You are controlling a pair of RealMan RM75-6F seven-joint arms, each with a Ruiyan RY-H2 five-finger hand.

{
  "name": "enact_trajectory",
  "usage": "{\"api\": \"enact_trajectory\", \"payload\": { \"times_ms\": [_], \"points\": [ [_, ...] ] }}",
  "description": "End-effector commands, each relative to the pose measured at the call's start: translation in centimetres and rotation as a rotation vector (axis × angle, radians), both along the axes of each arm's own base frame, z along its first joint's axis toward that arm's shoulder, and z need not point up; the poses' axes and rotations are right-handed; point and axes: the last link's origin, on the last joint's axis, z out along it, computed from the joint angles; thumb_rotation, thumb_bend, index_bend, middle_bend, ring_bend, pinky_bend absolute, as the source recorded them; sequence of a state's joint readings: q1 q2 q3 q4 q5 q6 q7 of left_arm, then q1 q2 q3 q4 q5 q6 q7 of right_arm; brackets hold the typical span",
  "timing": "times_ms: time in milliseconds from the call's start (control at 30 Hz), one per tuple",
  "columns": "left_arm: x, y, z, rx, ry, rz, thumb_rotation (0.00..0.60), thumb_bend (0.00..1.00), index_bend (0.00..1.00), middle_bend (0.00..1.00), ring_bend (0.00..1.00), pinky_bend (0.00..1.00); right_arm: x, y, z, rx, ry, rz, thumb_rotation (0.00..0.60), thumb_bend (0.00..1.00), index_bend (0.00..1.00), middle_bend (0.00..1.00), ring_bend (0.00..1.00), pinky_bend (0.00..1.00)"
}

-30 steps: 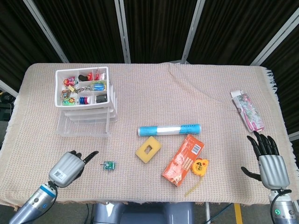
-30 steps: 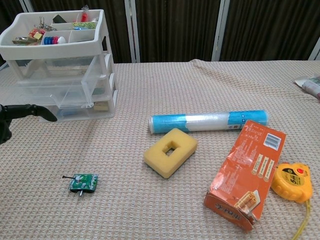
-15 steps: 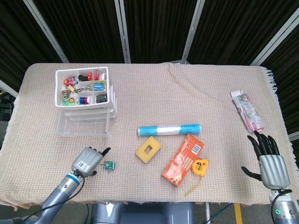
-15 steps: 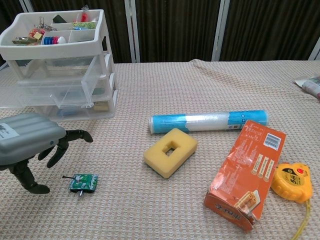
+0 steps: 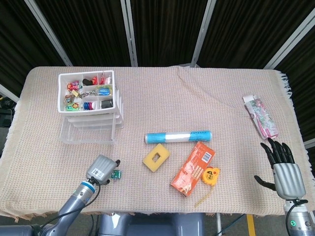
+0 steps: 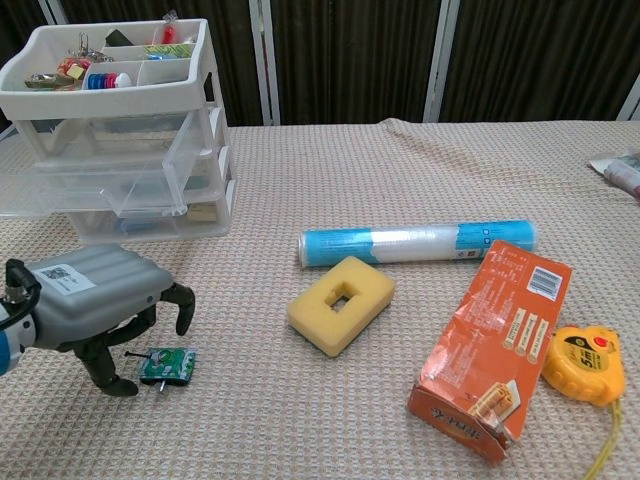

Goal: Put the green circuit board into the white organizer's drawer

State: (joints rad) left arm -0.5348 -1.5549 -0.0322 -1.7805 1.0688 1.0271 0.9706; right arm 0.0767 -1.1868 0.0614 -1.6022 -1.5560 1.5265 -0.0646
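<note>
The small green circuit board [image 6: 167,366] lies flat on the woven cloth near the front left; in the head view most of it shows. My left hand [image 6: 92,307] is just left of it, fingers curled downward, thumb tip beside its left end, holding nothing. From above, the left hand [image 5: 101,168] covers only the left edge of the board. The white organizer [image 5: 90,107] stands at the back left, and a clear drawer [image 6: 90,190] is pulled out toward the front. My right hand [image 5: 284,169] rests open at the front right, far from the board.
A yellow sponge [image 6: 341,304], a blue roll [image 6: 418,242], an orange box [image 6: 493,345] and a yellow tape measure [image 6: 584,365] lie right of the board. A patterned packet [image 5: 261,117] sits at the far right. The organizer's top tray [image 5: 87,92] holds several small items.
My left hand has moved right and forward from the table's left side until it stands just left of the circuit board, fingers curling down. The right hand and the board stayed still.
</note>
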Motion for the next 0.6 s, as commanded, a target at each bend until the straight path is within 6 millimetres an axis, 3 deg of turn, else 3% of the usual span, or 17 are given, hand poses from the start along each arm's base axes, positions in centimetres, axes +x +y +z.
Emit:
{"api": "enact_trajectory", "payload": {
  "times_ms": [33, 200, 267, 333, 433, 600],
  "points": [
    [0.2, 0.0, -0.6, -0.011, -0.012, 0.015, 0.6, 0.1, 0.44, 0.88, 0.8, 0.74, 0.0, 0.0, 0.0, 0.0, -0.001, 0.001, 0.6, 0.03, 0.11, 0.0, 0.0, 0.0],
    [0.2, -0.1, -1.2, -0.033, -0.021, 0.038, 0.6, 0.19, 0.48, 0.89, 0.82, 0.75, 0.0, 0.0, 0.0, -0.001, -0.002, -0.001, 0.6, 0.03, 0.11, 0.0, 0.0, 0.0],
    [0.2, -0.1, -1.3, -0.032, -0.015, 0.041, 0.6, 0.28, 0.52, 0.9, 0.82, 0.75, 0.0, 0.0, 0.0, 0.0, -0.003, 0.0, 0.6, 0.03, 0.11, 0.0, 0.0, 0.0],
    [0.2, -0.1, -1.5, -0.03, -0.023, 0.049, 0.6, 0.45, 0.61, 0.91, 0.83, 0.76, 0.0, 0.0, 0.0, 0.002, -0.004, 0.0, 0.6, 0.03, 0.11, 0.0, 0.0, 0.0],
    [0.3, 0.0, -1.6, -0.024, -0.044, 0.053, 0.6, 0.62, 0.7, 0.92, 0.84, 0.76, 0.0, 0.0, 0.0, 0.001, -0.005, 0.0, 0.6, 0.03, 0.11, 0.0, 0.0, 0.0],
    [1.2, -0.2, -0.8, -0.011, -0.115, 0.025, 0.6, 0.66, 0.72, 0.92, 0.84, 0.76, 0.0, 0.0, 0.0, 0.001, -0.004, -0.002, 0.6, 0.03, 0.11, 0.0, 0.0, 0.0]
  ]
}}
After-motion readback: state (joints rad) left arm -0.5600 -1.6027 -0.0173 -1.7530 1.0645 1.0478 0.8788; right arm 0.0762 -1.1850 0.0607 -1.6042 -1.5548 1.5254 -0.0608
